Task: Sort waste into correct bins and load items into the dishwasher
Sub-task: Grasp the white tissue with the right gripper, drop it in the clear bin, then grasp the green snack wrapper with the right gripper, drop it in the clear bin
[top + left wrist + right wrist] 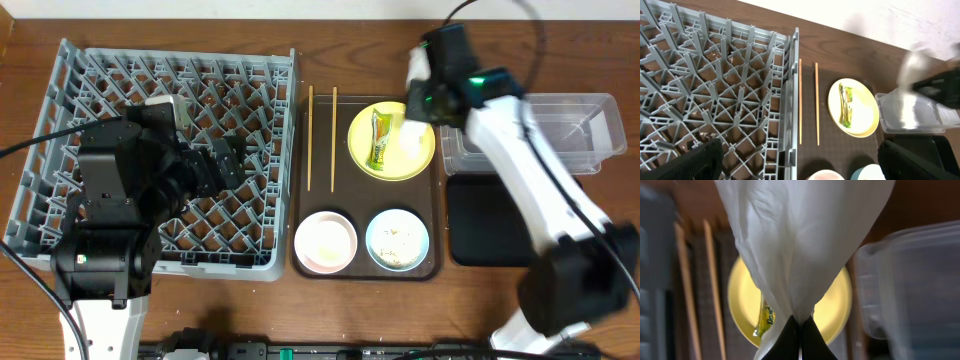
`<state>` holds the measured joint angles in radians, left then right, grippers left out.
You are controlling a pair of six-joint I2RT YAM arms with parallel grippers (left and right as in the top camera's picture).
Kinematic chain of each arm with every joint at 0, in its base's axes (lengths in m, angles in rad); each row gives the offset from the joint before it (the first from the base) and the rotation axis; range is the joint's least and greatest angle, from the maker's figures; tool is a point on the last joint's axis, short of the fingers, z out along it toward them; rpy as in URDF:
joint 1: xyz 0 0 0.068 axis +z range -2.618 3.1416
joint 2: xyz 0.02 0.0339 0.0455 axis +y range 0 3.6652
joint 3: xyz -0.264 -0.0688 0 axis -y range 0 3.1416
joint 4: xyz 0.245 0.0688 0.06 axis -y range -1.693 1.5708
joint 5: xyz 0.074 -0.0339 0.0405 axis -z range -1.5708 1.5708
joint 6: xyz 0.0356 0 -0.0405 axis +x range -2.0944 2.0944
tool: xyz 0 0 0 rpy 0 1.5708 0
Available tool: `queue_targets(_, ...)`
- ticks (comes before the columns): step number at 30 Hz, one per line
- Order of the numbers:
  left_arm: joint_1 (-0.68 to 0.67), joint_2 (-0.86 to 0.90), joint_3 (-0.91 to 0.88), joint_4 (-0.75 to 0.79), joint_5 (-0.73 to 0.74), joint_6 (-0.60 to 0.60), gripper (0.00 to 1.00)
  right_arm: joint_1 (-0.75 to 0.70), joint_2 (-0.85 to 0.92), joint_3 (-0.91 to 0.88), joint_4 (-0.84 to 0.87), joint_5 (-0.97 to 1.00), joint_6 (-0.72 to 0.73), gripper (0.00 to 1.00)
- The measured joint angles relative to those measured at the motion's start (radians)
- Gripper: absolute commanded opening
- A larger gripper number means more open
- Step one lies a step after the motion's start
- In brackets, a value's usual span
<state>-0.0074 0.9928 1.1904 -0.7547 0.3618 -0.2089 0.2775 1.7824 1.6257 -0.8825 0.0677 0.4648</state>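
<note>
The crumpled white napkin [800, 245] hangs pinched in the clenched right gripper [800, 330], just above the yellow plate [362, 150]. The green-and-yellow wrapper [380, 140] lies on that plate. Left of the plate, two chopsticks [310, 138] lie side by side on the brown tray [322, 195]. At the tray's near edge sit a pink-white bowl [326, 242] and a blue bowl [397, 240] holding whitish scraps. To the right are the clear tub [580, 130] and, nearer, the black tray [485, 220]. The left gripper [232, 160] hovers spread wide over the grey rack [100, 80].

Dish rack [232, 92] left of serving tray [360, 196]; on it 2 chopsticks [310, 137], plate [392, 166], 2 bowls [326, 241]; tub [590, 130] right.
</note>
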Motion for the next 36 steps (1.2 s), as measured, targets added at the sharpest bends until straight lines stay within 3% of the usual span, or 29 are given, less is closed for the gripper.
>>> queue_targets(5,0.0,0.0,0.0,0.0,0.0,0.0,1.0,-0.105,-0.091,0.012,-0.072,0.058,0.108,0.01)
queue_targets(12,0.0,0.0,0.0,0.0,0.0,0.0,1.0,-0.295,-0.029,-0.006,-0.097,0.097,0.264,0.01)
queue_targets(14,0.0,0.0,0.0,0.0,0.0,0.0,1.0,-0.328,0.0,-0.008,-0.096,0.097,0.288,0.12)
queue_targets(17,0.0,0.0,0.0,0.0,0.0,0.0,1.0,-0.369,0.038,-0.021,-0.081,0.063,0.282,0.39)
queue_targets(20,0.0,0.0,0.0,0.0,0.0,0.0,1.0,-0.375,0.034,-0.025,-0.012,0.016,0.203,0.49)
queue_targets(24,0.0,0.0,0.0,0.001,0.0,0.0,1.0,-0.329,-0.042,-0.023,0.089,-0.099,0.039,0.52)
queue_targets(29,0.0,0.0,0.0,0.002,0.0,0.005,1.0,-0.16,-0.19,-0.003,0.041,-0.226,-0.11,0.5)
queue_targets(33,0.0,0.0,0.0,0.002,-0.006,0.024,1.0,0.009,-0.193,0.0,-0.002,-0.222,-0.152,0.56)
queue_targets(36,0.0,0.0,0.0,0.002,-0.019,0.03,1.0,0.117,-0.114,-0.019,0.013,-0.142,-0.144,0.51)
